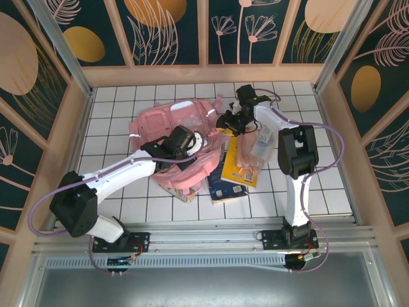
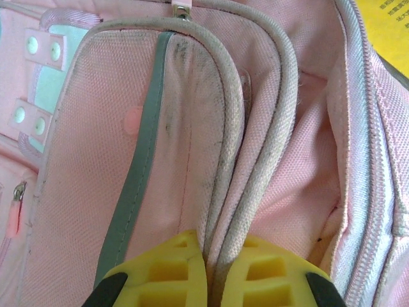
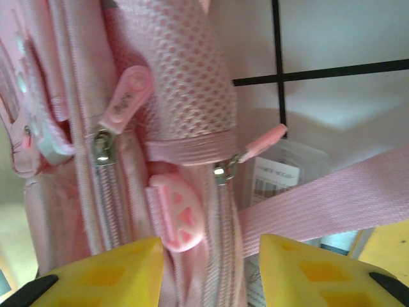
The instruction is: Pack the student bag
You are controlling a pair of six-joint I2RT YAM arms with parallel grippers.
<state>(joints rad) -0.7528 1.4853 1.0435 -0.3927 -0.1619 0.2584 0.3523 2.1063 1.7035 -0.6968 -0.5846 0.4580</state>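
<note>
On the tiled table (image 1: pixel 115 192), the bag (image 1: pixel 176 125) lies flat near the middle, with a book (image 1: pixel 233 173) and a clear pouch (image 1: pixel 255 150) just beside it on its right. Treat the bag as soft and floppy: woven fabric and mesh padding that will sag, fold and drag rather than lift as one piece, and probably light while little is in it. It won't break, but it won't hold its mouth open by itself either. Your left claw (image 2: pixel 214 256) is clenched on the piped rims (image 2: pixel 223 160) of a pocket, which is a good hold, since that corded edge is the firmest part and won't slip through the pads. Your right claw (image 3: pixel 211 256) sits at the bag's top right with its jaws apart, straddling the zip edge and gripping nothing as far as I can judge. A strap (image 3: pixel 319 198) runs just behind it; it is strong but will only tow the bag. For opening, go for a zip pull (image 3: pixel 128 96), which is small, rubbery and easy to lose.
</note>
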